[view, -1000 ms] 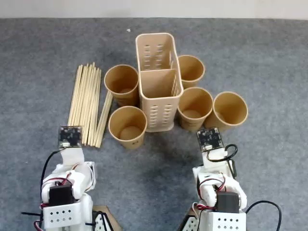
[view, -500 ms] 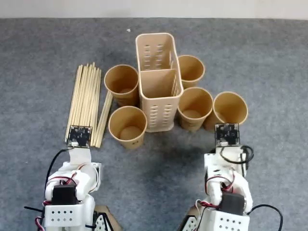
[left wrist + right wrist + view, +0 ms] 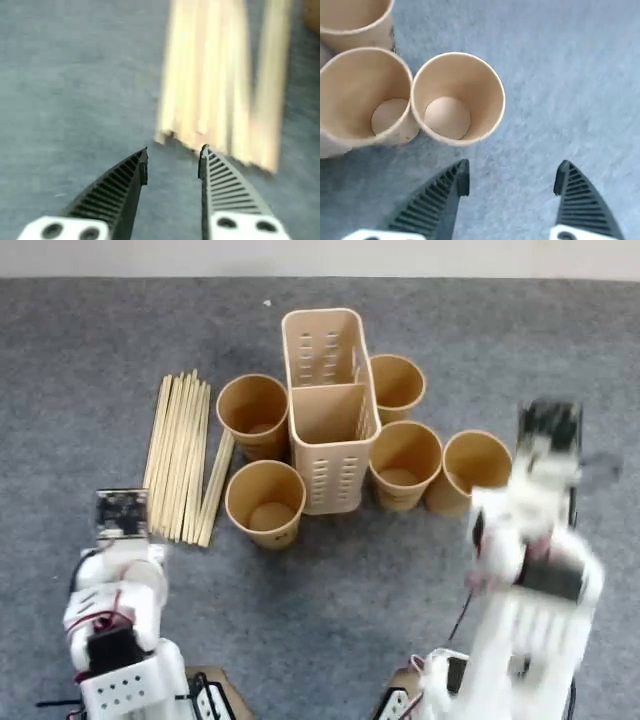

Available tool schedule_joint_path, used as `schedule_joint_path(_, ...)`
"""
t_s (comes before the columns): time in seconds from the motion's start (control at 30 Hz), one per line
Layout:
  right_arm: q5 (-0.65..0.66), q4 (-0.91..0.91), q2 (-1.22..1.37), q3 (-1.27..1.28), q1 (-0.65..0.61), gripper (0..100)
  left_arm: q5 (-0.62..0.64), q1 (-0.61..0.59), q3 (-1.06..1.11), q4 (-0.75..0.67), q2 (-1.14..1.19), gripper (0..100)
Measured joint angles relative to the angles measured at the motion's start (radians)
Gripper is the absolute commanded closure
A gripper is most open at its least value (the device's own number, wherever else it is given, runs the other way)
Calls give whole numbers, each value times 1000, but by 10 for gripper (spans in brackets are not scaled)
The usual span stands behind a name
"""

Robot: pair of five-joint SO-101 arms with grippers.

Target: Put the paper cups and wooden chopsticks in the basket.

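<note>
Chopsticks (image 3: 220, 85) lie near the left edge of the table (image 3: 80, 350), just beyond our left gripper (image 3: 172, 160), jaws half apart. Our right gripper (image 3: 512, 175), spread wide, should pinch the outermost paper cup (image 3: 457, 97) by its rim.

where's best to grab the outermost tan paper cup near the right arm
Pinch the rim of the outermost tan paper cup on its free side, away from the neighbouring cup beside it. It stands upright and open, so come from above, one jaw inside.

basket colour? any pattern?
Pale beige basket, rows of slot holes in its walls; clearest in the high view.
</note>
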Motion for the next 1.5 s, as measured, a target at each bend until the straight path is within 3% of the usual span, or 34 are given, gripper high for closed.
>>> schedule_joint_path(0.17,-12,5,451,-264,0,720,-5,-18,-190,49,3,803)
schedule_joint_path(0.33,-12,5,713,-381,0,720,-5,-18,-405,118,112,803)
schedule_joint_path(0.6,-15,2,766,-397,0,721,-5,95,-784,207,582,803)
schedule_joint_path(0.87,-15,-121,839,-348,-2,721,44,232,-1278,417,1111,803)
schedule_joint_path(1.03,-18,-158,933,-348,-2,721,52,290,-1521,566,1295,803)
schedule_joint_path(1.17,-18,-184,964,-348,-6,758,52,348,-1585,635,1313,803)
schedule_joint_path(1.3,-21,-186,993,-348,-2,941,52,410,-1580,652,1321,803)
schedule_joint_path(1.5,-25,-187,1017,-351,2,958,52,509,-1516,652,1321,804)
